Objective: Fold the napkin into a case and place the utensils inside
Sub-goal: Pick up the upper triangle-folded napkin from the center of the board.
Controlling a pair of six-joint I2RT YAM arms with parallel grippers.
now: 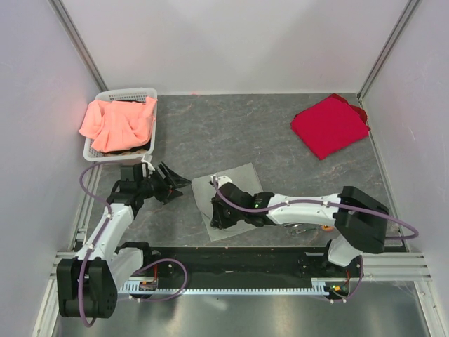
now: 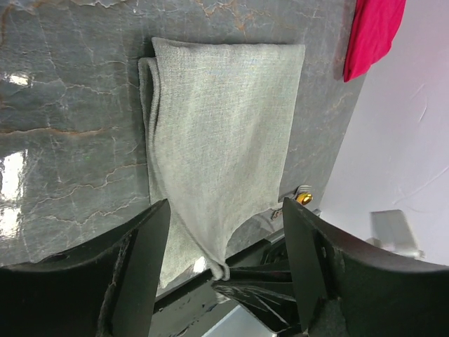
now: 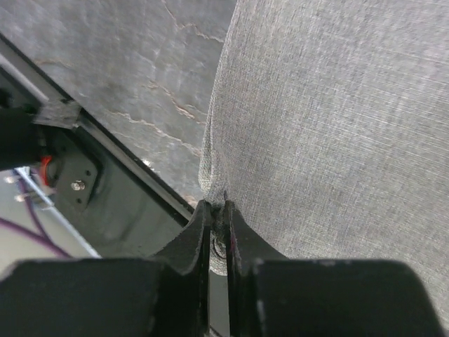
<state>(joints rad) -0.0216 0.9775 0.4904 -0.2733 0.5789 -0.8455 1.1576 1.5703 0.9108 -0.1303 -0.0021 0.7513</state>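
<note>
— Where does the napkin point(image 1: 235, 186) lie?
— Flat on the table point(image 1: 231, 133), at the middle of its near edge, folded over itself, with a doubled edge on its left side.
— And the right gripper point(image 3: 217, 219)?
— Its jaws are all but closed, pinching the napkin's near left corner.
— Does the left gripper point(image 1: 175, 184) hold anything?
— No. It hovers just left of the napkin with its jaws spread wide and nothing between them.
— The utensils point(image 1: 302, 229)?
— By the near edge, right of the napkin, mostly hidden under the right arm; a small orange-brown end point(image 2: 303, 199) shows.
— Anything else?
— A white basket point(image 1: 151, 93) of salmon-orange cloth point(image 1: 116, 123) at the far left corner, and a red cloth point(image 1: 328, 126) at the far right.
</note>
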